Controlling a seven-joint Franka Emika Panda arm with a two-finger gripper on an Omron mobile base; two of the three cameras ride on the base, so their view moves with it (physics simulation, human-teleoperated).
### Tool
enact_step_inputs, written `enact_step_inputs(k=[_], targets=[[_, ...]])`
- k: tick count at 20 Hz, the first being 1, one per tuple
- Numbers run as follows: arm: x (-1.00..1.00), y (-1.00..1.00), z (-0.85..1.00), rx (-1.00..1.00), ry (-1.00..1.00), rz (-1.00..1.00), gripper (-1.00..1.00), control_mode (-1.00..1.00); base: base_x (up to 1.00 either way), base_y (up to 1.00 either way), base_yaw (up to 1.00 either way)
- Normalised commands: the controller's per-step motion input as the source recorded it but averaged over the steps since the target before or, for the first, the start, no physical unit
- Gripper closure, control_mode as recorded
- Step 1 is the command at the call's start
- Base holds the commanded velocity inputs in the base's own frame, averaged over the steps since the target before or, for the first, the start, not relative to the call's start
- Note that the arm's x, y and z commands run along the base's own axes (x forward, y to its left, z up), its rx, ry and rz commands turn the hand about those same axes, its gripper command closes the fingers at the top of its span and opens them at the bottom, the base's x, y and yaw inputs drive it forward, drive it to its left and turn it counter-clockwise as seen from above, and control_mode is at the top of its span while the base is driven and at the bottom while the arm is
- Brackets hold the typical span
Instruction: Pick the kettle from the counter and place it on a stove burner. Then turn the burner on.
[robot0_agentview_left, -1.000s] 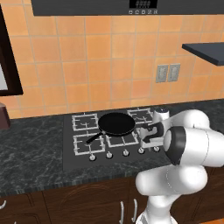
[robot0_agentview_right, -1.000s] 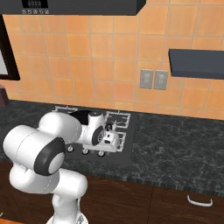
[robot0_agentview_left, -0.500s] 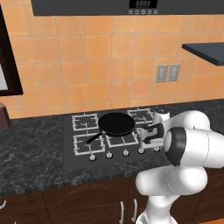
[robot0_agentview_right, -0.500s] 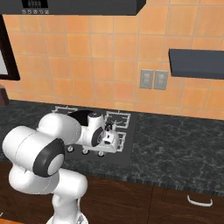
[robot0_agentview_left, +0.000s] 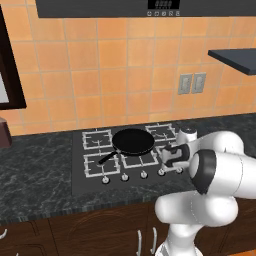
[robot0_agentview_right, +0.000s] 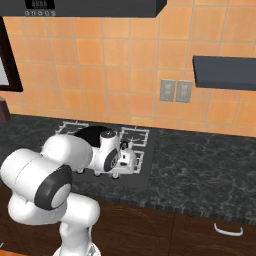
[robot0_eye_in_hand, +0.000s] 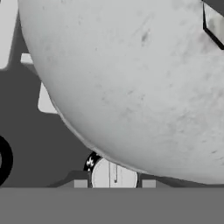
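In the hand view the kettle (robot0_eye_in_hand: 140, 83) looms very close as a white-silver dome, sitting on the black cooktop over pale grate bars of a stove burner (robot0_eye_in_hand: 46, 99). Below it, a small round silver knob (robot0_eye_in_hand: 114, 174) sits between my gripper's (robot0_eye_in_hand: 113, 184) two fingertips, which stand open at its sides. From the base cameras, my gripper (robot0_agentview_left: 172, 158) (robot0_agentview_right: 125, 163) reaches down at the front right of the cooktop, by the knob row, and the arm covers the burner there.
A round black frying pan (robot0_agentview_left: 133, 141) (robot0_agentview_right: 89, 134) rests on the middle burners, its handle pointing front left. More silver knobs (robot0_agentview_left: 125, 177) line the cooktop's front edge. The dark marbled counter (robot0_agentview_left: 35, 165) (robot0_agentview_right: 205, 165) runs left and right. A dark shelf (robot0_agentview_right: 225, 72) hangs on the wall.
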Motion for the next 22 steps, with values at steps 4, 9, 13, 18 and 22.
enact_step_inputs(k=[4, 9, 13, 18, 22], targets=[[-0.21, -0.1, 0.0, 0.0, -0.21, 0.31, 1.0, -1.0, 0.0, 0.0, 0.0], [-0.12, -0.02, 0.0, 0.0, -0.18, 0.3, 1.0, -1.0, 0.0, 0.0, 0.0], [0.0, 0.0, 0.0, 0.0, -0.13, 0.27, 1.0, -1.0, 0.0, 0.0, 0.0], [0.0, 0.0, 0.0, -0.03, -0.01, 0.14, -1.0, -1.0, 0.0, 0.0, 0.0], [0.0, 0.0, 0.03, 0.0, 0.0, 0.0, -1.0, -1.0, 0.0, 0.0, 0.0]])
